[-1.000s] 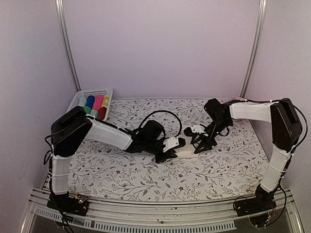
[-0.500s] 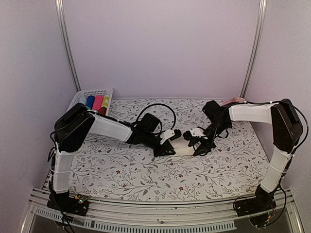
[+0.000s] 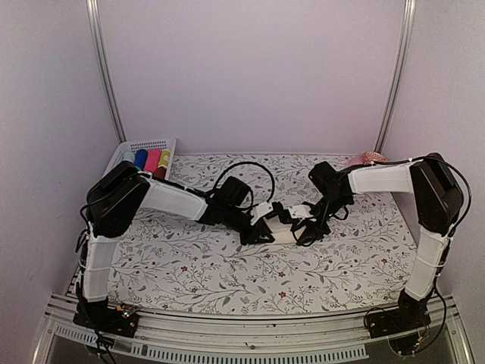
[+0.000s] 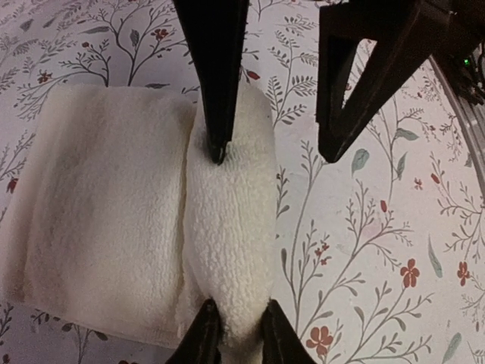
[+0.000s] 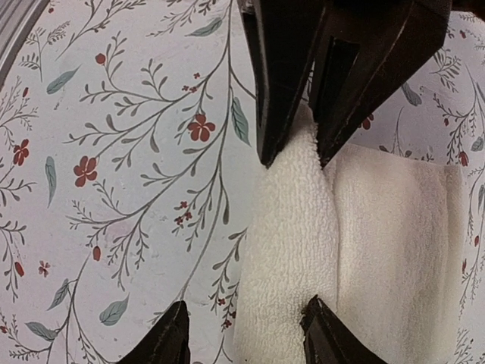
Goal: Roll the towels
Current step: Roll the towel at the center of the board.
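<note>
The cream-white towel [image 3: 283, 232] lies mid-table, part flat and part rolled along one edge. In the left wrist view the flat part [image 4: 106, 227] lies left of the rolled edge [image 4: 231, 227]. My left gripper [image 4: 236, 335] is nearly shut, pinching the near end of that roll. My right gripper [image 5: 248, 334] is open at the roll's other end [image 5: 292, 227]. One of its fingers [image 5: 324, 330] sits in the crease and the other rests on the table. In the top view the left gripper [image 3: 265, 226] and right gripper [image 3: 303, 226] face each other across the towel. The green towel is hidden.
A white basket [image 3: 155, 143] with blue, pink, yellow and red rolls stands at the back left, partly behind my left arm. A pink dish [image 3: 365, 158] sits at the back right by the metal post. The table has a floral cover [image 3: 227, 273].
Both grippers have stayed at the cream towel. The left gripper opened slightly at the rolled edge. The right gripper lowered onto the towel.
</note>
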